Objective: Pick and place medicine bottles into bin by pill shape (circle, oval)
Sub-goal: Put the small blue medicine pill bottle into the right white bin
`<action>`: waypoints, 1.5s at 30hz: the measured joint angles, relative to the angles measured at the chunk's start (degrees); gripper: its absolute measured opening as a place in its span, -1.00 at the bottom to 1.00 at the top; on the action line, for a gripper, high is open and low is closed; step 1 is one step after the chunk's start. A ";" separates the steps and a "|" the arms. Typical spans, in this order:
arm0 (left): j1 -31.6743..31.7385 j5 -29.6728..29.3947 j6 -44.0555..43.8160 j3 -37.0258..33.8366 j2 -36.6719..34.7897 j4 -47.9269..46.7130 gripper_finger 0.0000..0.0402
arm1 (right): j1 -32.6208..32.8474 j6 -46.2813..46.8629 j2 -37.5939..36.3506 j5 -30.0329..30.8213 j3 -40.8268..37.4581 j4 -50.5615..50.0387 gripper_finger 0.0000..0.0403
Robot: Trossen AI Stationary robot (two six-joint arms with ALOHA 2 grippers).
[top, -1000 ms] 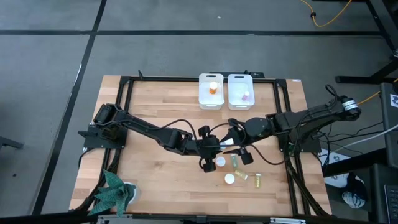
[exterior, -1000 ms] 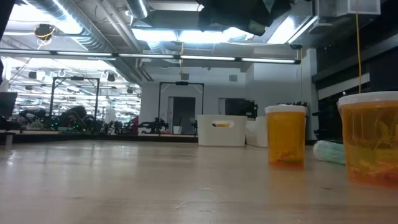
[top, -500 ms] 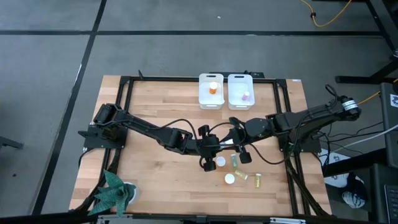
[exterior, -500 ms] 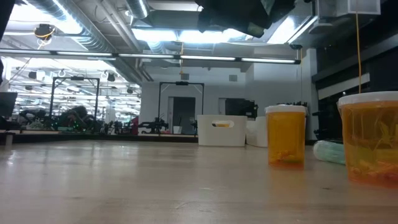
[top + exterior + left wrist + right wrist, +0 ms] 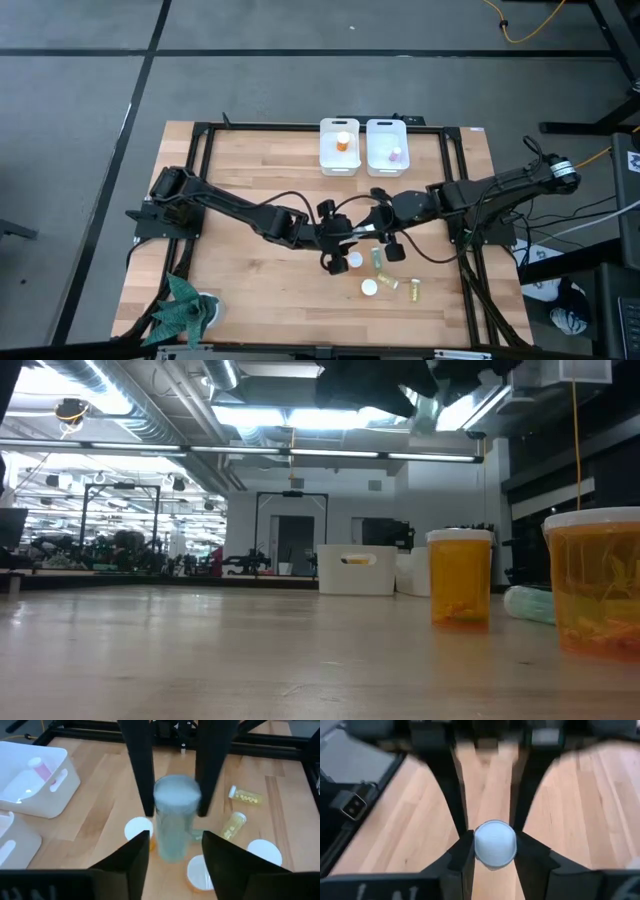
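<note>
translucent cylindrical bottle (image 5: 494, 844) pinched between right pincer (image 5: 492, 851)'s dark fingers.

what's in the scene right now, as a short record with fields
held item: pale translucent bottle, above the table, between both grippers
right gripper: shut on the bottle's capped end
left gripper: open, fingers either side of the bottle, not touching
white bins: two, side by side at the table's far edge
loose on table: three white-capped bottles, a green one, two yellow ones
</note>
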 joint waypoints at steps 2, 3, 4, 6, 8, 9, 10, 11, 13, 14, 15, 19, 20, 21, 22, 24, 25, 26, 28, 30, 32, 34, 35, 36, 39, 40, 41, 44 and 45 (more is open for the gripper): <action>-0.12 -0.07 -0.04 0.00 -1.02 -1.35 -0.07 | 0.02 1.10 0.00 2.69 -0.02 -1.74 -0.44; -0.14 -0.06 -0.11 0.00 -1.70 -1.96 -0.05 | 0.02 1.69 0.00 4.67 -0.02 -2.75 -0.43; -0.16 -0.08 -0.35 0.00 -2.27 -3.23 -0.02 | -0.02 2.37 0.00 7.13 -0.02 -4.28 -0.43; -0.42 -0.58 -1.67 0.00 -3.14 -4.90 0.00 | -0.46 2.99 0.00 12.09 -0.02 -7.79 -0.41; -0.63 -1.64 -2.76 0.00 -3.94 -6.91 0.01 | -1.48 4.50 -0.02 14.99 -0.02 -11.78 -0.40; -0.84 -2.20 -2.91 0.00 -4.41 -7.67 0.01 | -2.18 5.68 -0.02 15.77 -0.02 -13.22 -0.40; -0.93 -2.57 -2.91 0.00 -4.85 -8.68 0.01 | -3.07 6.92 -0.02 16.13 -0.04 -14.54 -0.40; -1.06 -2.88 -2.91 0.00 -5.31 -9.78 0.01 | -3.94 7.68 -0.02 16.21 -0.04 -15.23 -0.40; -1.24 -3.35 -3.26 0.00 -5.88 -12.15 -0.01 | -6.12 8.21 -0.02 16.24 -0.04 -15.49 -0.40; -1.24 -3.50 -3.23 0.00 -6.19 -12.79 -0.01 | -7.29 8.16 -0.02 16.25 -0.04 -15.26 -0.40; -1.24 -3.50 -2.80 0.00 -6.41 -13.69 -0.01 | -8.64 8.07 -0.02 16.25 -0.04 -14.99 -0.39; -1.19 -3.75 5.18 0.00 -6.63 -17.28 0.00 | -15.55 5.89 -0.02 17.65 0.62 -14.11 -0.40; -1.17 -4.14 7.44 0.00 -6.70 -17.98 0.01 | -17.63 5.38 -0.02 17.79 0.88 -13.74 -0.41; -1.05 -4.59 8.94 0.02 -6.81 -18.72 0.01 | -20.03 5.29 -0.02 17.67 1.03 -13.57 -0.41; -1.04 -5.12 10.02 0.02 -6.88 -19.86 0.01 | -22.30 5.28 -0.04 17.42 1.09 -13.43 -0.41; -1.06 -6.87 9.37 0.02 -6.95 -21.70 0.00 | -27.12 5.23 -0.02 17.21 1.09 -12.48 -0.41; -1.06 -8.23 6.84 0.02 -7.05 -22.10 0.00 | -29.59 5.23 -0.02 17.17 1.10 -12.36 -0.41; -1.01 -9.73 3.73 0.02 -7.21 -22.10 0.00 | -32.00 5.22 0.01 16.89 1.11 -12.35 -0.41; -0.55 -10.87 0.69 0.02 -7.79 -22.39 0.00 | -37.09 5.18 0.49 14.98 1.11 -12.15 -0.41; 0.19 -10.62 0.41 0.02 -8.56 -23.49 0.01 | -41.88 4.95 1.57 12.13 1.14 -9.78 -0.41; 1.02 -10.24 0.31 0.02 -9.71 -24.47 0.00 | -46.32 3.74 3.25 9.21 1.20 -6.67 -0.41; 2.09 -10.21 0.20 0.02 -11.04 -25.37 0.00 | -49.76 2.76 5.59 6.95 1.20 -3.03 -0.41; 2.62 -10.21 0.01 0.02 -11.87 -25.85 0.00 | -51.45 2.21 6.87 5.86 1.20 -1.79 -0.41; 3.05 -10.21 -0.17 0.02 -12.64 -26.66 0.00 | -52.77 1.96 8.21 5.16 1.20 -0.94 -0.41; 4.35 -10.21 -0.24 -0.05 -14.97 -26.64 -0.01 | -56.03 1.21 12.39 5.01 1.20 1.59 -0.41; 4.69 -10.27 -0.26 -0.30 -15.56 -26.11 -0.01 | -56.83 0.64 13.82 4.62 1.20 2.34 -0.41; 5.07 -10.24 -0.30 -0.76 -16.22 -25.45 -0.01 | -57.75 0.35 15.20 3.61 1.20 3.34 -0.41; 6.03 -10.20 -1.43 -3.40 -17.80 -24.00 -0.01 | -59.59 -0.10 18.80 0.21 1.20 5.29 -0.41; 6.36 -10.18 -1.77 -4.47 -18.25 -23.44 -0.01 | -60.18 -0.57 19.83 -0.54 1.20 5.59 -0.41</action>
